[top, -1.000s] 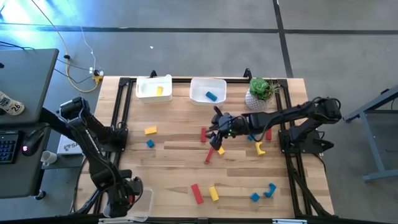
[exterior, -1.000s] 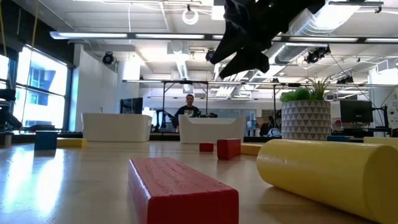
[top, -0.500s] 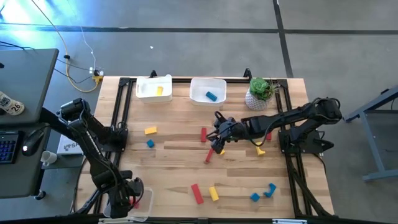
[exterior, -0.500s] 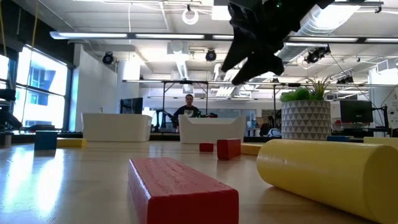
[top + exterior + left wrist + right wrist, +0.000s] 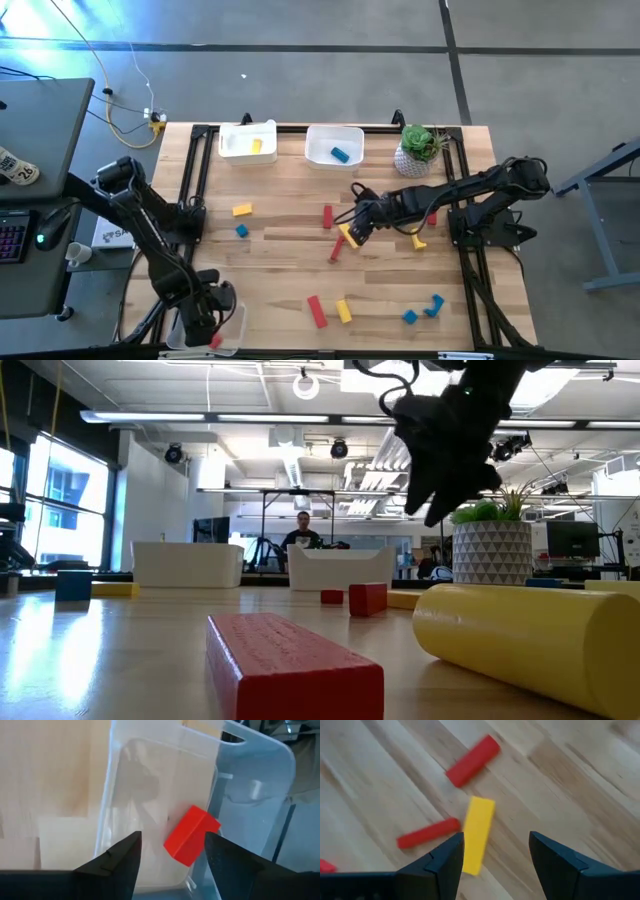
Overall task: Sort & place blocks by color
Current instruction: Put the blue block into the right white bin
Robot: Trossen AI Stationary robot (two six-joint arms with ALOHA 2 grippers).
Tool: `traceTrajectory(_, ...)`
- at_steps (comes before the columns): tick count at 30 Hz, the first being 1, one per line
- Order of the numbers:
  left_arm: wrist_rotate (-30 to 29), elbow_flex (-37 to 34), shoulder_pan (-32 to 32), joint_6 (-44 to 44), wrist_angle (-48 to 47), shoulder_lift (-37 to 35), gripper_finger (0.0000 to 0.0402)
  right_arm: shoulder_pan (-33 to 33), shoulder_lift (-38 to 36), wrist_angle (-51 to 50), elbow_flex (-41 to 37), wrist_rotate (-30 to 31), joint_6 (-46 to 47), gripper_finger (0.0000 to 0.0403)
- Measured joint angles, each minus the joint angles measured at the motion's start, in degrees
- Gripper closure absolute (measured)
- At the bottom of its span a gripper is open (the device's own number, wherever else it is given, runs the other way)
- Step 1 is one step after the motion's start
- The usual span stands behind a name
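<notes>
My left gripper [image 5: 172, 842] is open at the table's near left corner [image 5: 208, 318]. It hangs over a clear bin [image 5: 150, 780] in which a red block [image 5: 194, 831] lies on the floor. My right gripper [image 5: 496, 840] is open above the table's middle [image 5: 357, 226] and points down. A yellow bar [image 5: 477, 834] lies flat just below it, with two red bars [image 5: 472, 754] [image 5: 427, 834] beside it. Other red, yellow and blue blocks lie scattered on the wood.
Two white bins stand at the far edge, one [image 5: 248, 142] holding a yellow block and one [image 5: 334, 146] holding a blue block. A potted plant [image 5: 419, 148] stands to their right. Loose blocks lie near the near edge [image 5: 316, 311] [image 5: 434, 304] and at left [image 5: 242, 210].
My right gripper has moved down and toward the near edge, still open above the yellow bar at the table's middle. Under my left gripper a red block has come into view in the clear bin.
</notes>
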Motion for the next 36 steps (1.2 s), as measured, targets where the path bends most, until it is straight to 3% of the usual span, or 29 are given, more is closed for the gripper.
traceTrajectory(10,-4.1,0.0,2.7,7.4,-0.2,-3.4,0.0220,0.1,0.0,-13.1,0.0,3.1,13.0,0.0192)
traceTrajectory(18,-13.2,0.0,9.1,20.3,-4.7,-5.1,0.0222,0.1,0.0,-19.5,0.0,2.7,23.0,0.0192)
traceTrajectory(23,-18.1,0.0,13.8,26.3,-5.8,-6.6,0.0222,0.0,0.0,-24.9,0.0,2.3,23.7,0.0192)
traceTrajectory(28,-20.0,0.0,17.1,30.0,-5.9,-7.4,0.0222,-1.3,0.0,-29.3,0.0,0.9,14.4,0.0192)
traceTrajectory(36,-20.3,0.0,18.9,30.7,-5.8,-7.4,0.0222,-4.1,0.0,-30.0,0.0,-5.5,-12.5,0.0192)
